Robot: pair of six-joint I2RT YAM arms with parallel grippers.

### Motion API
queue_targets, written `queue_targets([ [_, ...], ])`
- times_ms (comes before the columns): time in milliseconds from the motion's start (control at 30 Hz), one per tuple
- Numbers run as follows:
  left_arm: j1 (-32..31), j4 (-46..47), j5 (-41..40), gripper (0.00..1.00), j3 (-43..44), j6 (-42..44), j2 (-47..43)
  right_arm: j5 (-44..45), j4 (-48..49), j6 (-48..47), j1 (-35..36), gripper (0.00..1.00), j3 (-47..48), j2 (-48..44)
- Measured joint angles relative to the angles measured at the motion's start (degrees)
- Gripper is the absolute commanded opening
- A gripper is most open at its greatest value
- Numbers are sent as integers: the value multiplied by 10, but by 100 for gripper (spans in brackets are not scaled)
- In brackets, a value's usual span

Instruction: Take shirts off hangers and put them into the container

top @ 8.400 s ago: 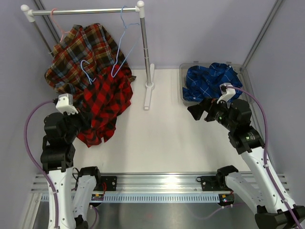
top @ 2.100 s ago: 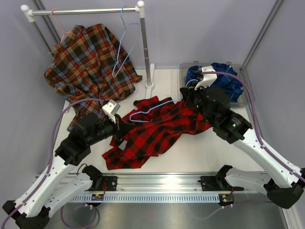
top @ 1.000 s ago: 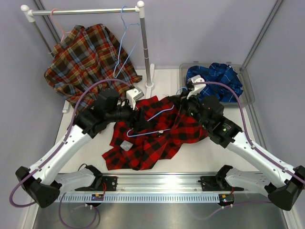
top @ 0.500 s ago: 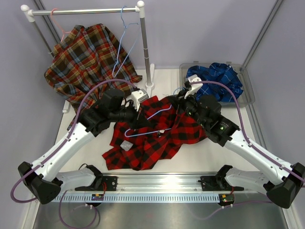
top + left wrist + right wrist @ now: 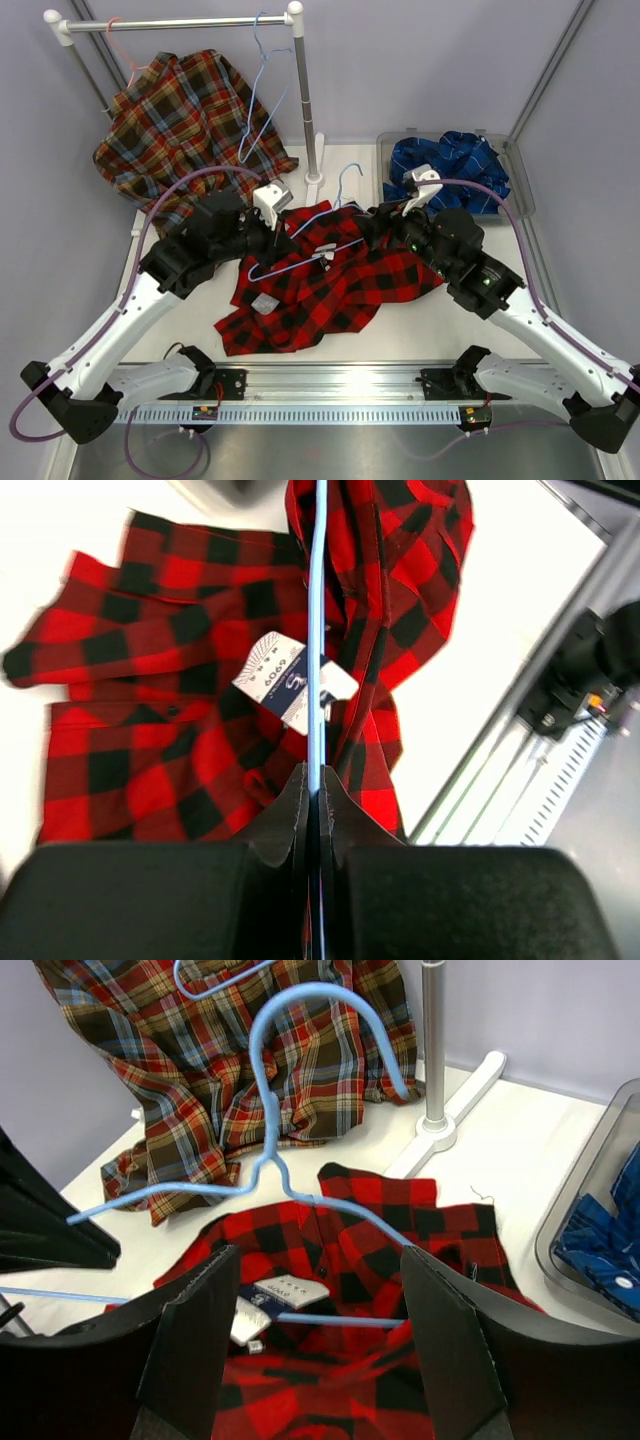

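The red-and-black shirt [image 5: 330, 290] lies crumpled mid-table. My left gripper [image 5: 290, 243] is shut on the wire of a light blue hanger [image 5: 335, 232], which stands tilted over the shirt's collar with its hook up. In the left wrist view the hanger wire [image 5: 317, 630] runs straight out from between the shut fingers of my left gripper [image 5: 316, 780], over the shirt [image 5: 150, 690]. My right gripper [image 5: 378, 226] hovers open at the collar. In its wrist view my right gripper [image 5: 320, 1330] straddles the hanger's lower bar [image 5: 340, 1318] without touching it. The blue shirt [image 5: 445, 165] lies in the container [image 5: 522, 190].
The brown plaid shirt [image 5: 185, 125] hangs low under the rack rod [image 5: 180, 22], beside another light blue hanger [image 5: 262, 90] and a pink hanger [image 5: 120, 45]. The rack's pole [image 5: 303, 100] and foot [image 5: 312, 195] stand just behind the red shirt.
My left gripper has shut on the hanger wire and raised it, so the hook now stands up. My right gripper has opened, let go and drawn back slightly to the right.
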Motion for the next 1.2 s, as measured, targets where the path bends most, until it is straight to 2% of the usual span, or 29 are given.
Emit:
queue_targets([
  [233,0,-2,-43,0,0,0,-47,24,-52,12,0,76,0,-13],
  [367,0,-2,-57,0,0,0,-74,26,-65,33,1,65,0,2],
  [700,0,-17,-91,0,37,7,-92,7,-48,51,56,52,-2,61],
  [933,0,-10,-90,0,34,2,-92,10,-31,110,66,51,-2,85],
  [1200,0,50,-87,0,-52,-33,-97,14,-12,226,67,56,-2,99],
])
